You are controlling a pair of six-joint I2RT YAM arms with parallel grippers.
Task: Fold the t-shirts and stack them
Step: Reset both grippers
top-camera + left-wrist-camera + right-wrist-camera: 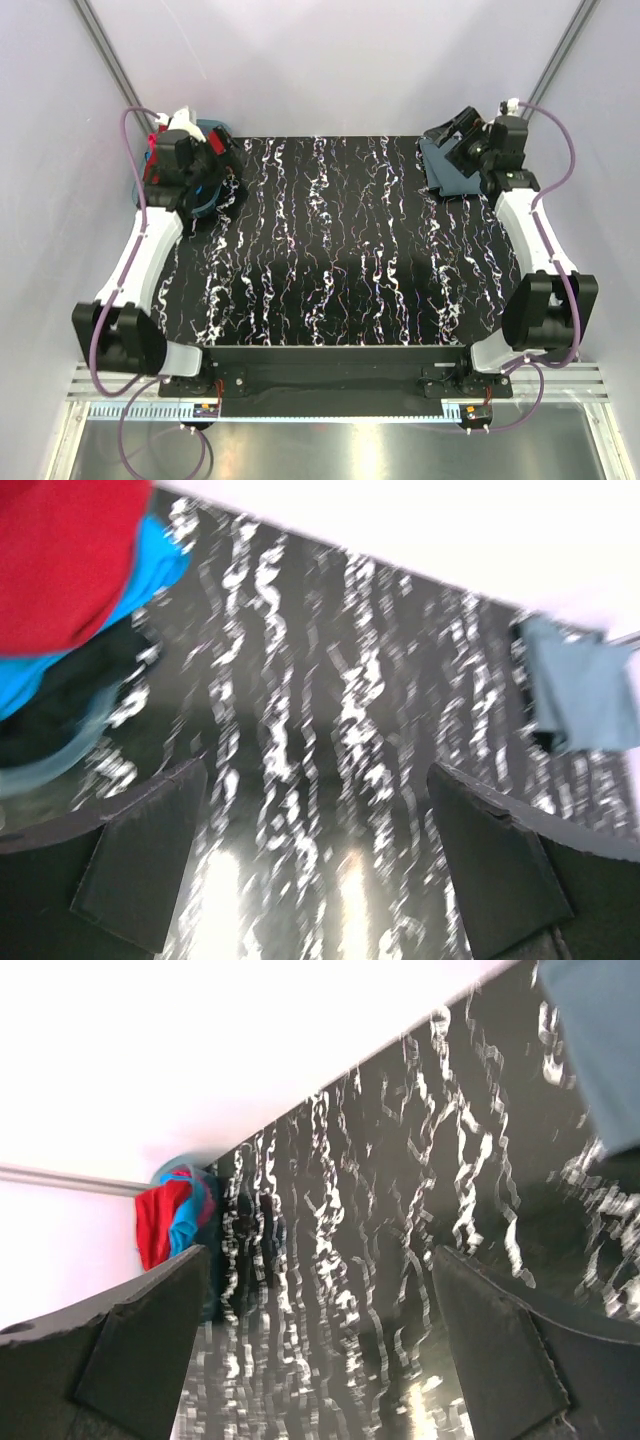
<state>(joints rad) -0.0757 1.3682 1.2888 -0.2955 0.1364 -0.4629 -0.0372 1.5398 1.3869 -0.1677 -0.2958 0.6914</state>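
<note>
Left gripper (315, 780): 2 fingers spread wide, nothing between them, only the black marbled table (330, 680) ahead. Wrist view is blurred.

Up and left of its left finger, a red t-shirt (60, 560) is heaped over a bright blue t-shirt (150, 565). Both sit in a teal basket (60, 765).

Well beyond its right finger, a slate grey-blue t-shirt (580, 695) lies at the table's far corner.

Right gripper (318, 1260): 2 fingers spread wide, holding nothing. The slate grey-blue t-shirt lies above and just past its right finger. The basket with the red and blue cloth sits well beyond its left finger, against the wall (150, 1060).
</note>
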